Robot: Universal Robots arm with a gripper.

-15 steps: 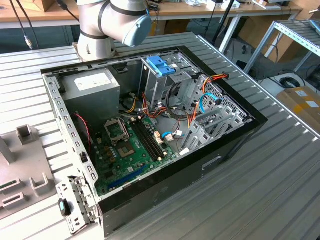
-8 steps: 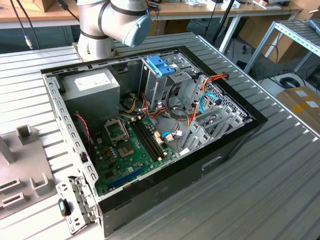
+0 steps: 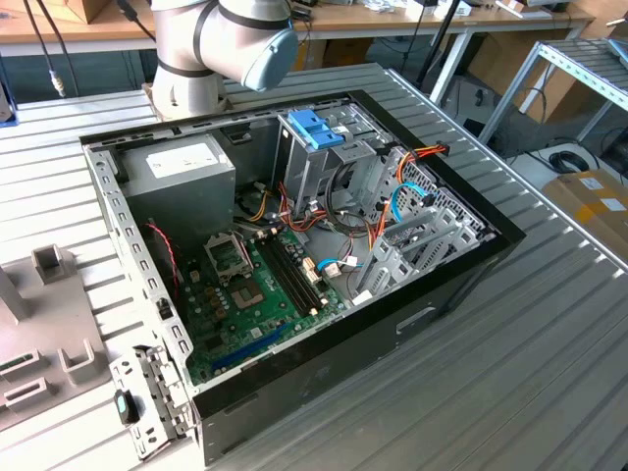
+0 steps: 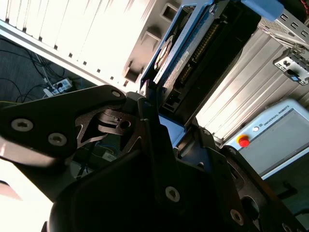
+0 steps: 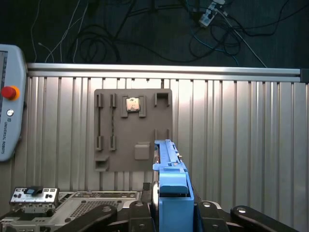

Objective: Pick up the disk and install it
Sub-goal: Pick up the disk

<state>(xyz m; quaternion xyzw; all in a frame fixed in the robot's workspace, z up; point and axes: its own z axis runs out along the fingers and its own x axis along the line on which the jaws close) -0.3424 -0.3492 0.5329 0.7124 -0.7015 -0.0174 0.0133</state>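
Arm (image 3: 231, 39): the base stands on the counter (image 3: 549, 373) behind the open computer case (image 3: 334, 368), and the links rise out of the exterior view's top edge. Hand (image 5: 171, 217) faces down at the counter, narrow, clamped on one end of the disk (image 5: 169, 164). The disk is carried edge-on above the ribbed surface, blue rail uppermost in the first wrist view. Its free end appears over the near edge of the grey fixture plate (image 5: 130, 130). Bare ribbed counter lies on both sides of the disk. Case corner is close beside the hand. Counter edge rail (image 5: 164, 71) runs beyond the plate, with floor cables (image 5: 145, 29) past it. Teach pendant (image 5: 9, 96) lies well apart.
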